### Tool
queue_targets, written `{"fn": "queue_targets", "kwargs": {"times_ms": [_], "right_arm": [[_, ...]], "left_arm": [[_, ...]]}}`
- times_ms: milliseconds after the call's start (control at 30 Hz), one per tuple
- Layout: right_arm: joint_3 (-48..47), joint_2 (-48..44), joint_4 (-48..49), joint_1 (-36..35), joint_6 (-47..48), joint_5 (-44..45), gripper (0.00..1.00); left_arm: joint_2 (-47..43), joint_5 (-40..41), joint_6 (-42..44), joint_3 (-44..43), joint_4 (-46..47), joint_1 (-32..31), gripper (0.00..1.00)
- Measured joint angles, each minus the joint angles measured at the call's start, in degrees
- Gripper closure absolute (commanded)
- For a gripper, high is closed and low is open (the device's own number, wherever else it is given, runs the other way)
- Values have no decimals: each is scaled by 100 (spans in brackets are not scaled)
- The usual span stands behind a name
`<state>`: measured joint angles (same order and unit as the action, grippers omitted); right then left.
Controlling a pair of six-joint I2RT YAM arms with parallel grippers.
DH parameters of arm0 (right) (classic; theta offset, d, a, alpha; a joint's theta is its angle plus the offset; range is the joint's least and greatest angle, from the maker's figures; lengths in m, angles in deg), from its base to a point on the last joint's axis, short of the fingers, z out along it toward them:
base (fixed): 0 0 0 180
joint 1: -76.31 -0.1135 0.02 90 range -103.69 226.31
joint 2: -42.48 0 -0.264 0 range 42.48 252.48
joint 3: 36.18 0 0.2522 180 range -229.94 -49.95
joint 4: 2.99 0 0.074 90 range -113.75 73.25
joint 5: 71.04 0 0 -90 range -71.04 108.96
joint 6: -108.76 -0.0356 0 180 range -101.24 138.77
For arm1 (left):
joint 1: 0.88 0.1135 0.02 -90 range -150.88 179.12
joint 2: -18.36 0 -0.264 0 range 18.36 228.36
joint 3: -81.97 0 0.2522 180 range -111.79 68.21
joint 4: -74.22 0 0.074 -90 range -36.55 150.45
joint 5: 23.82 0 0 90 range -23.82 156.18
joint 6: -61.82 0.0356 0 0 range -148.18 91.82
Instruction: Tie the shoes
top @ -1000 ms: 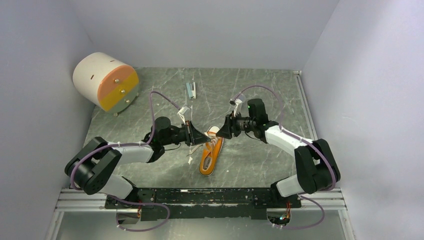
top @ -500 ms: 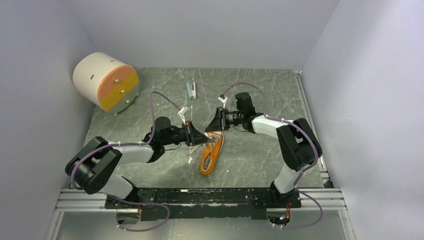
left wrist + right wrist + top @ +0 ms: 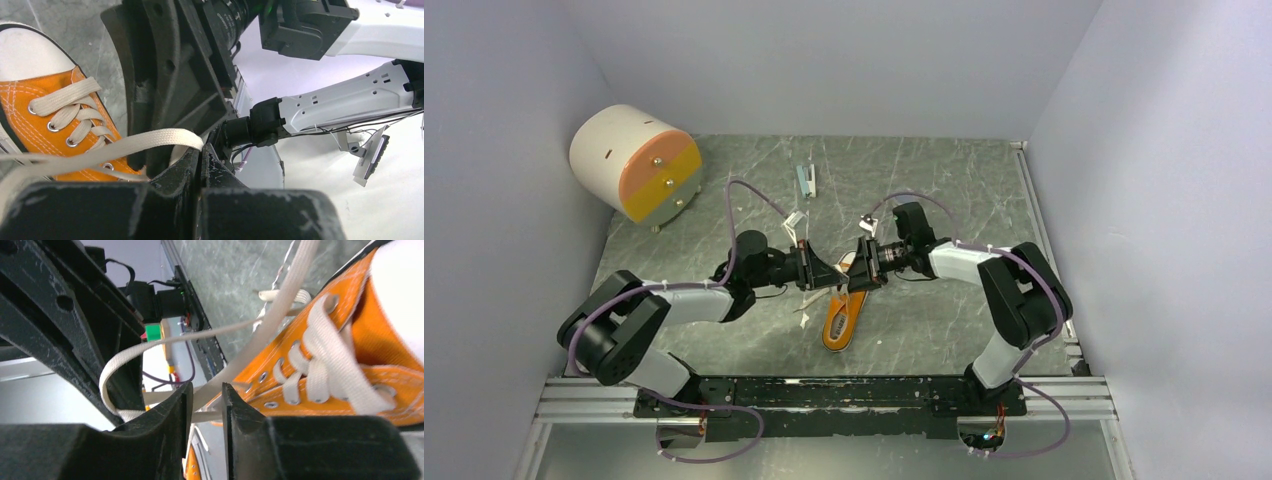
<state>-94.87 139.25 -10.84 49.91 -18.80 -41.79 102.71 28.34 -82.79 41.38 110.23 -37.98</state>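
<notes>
The small orange sneaker (image 3: pixel 841 312) with white toe cap lies mid-table, toe away from me. My left gripper (image 3: pixel 832 272) hovers over its upper part, shut on a folded loop of white lace (image 3: pixel 125 145) at its tips (image 3: pixel 202 150); the shoe's eyelets show at the left of that view (image 3: pixel 45 100). My right gripper (image 3: pixel 857 268) faces it tip to tip, almost touching. In the right wrist view its jaws (image 3: pixel 206 390) stand a narrow gap apart, with a lace strand (image 3: pixel 280 305) running through the gap, unpinched. The shoe (image 3: pixel 360 355) fills that view's right side.
A white and orange drum (image 3: pixel 636 160) stands at the back left corner. A small blue and white item (image 3: pixel 807 180) lies at the back middle. Grey walls close in on three sides. A metal rail (image 3: pixel 824 392) runs along the near edge.
My right gripper has swung left and down from the shoe's toe side until it meets the left gripper's tips. The left gripper has held its place with the lace loop.
</notes>
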Motion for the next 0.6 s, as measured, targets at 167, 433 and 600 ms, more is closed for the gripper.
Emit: {"fn": "queue_targets", "kwargs": {"times_ms": [167, 433, 600], "right_arm": [[-177, -214, -841, 2, 208, -63, 61], [-710, -199, -2284, 42, 1036, 481, 53], [-1163, -166, -3224, 83, 1484, 1311, 44]], "left_arm": [[85, -46, 76, -184, -164, 4, 95], [494, -249, 190, -592, -479, 24, 95], [660, -291, 280, -752, -682, 63, 95]]}}
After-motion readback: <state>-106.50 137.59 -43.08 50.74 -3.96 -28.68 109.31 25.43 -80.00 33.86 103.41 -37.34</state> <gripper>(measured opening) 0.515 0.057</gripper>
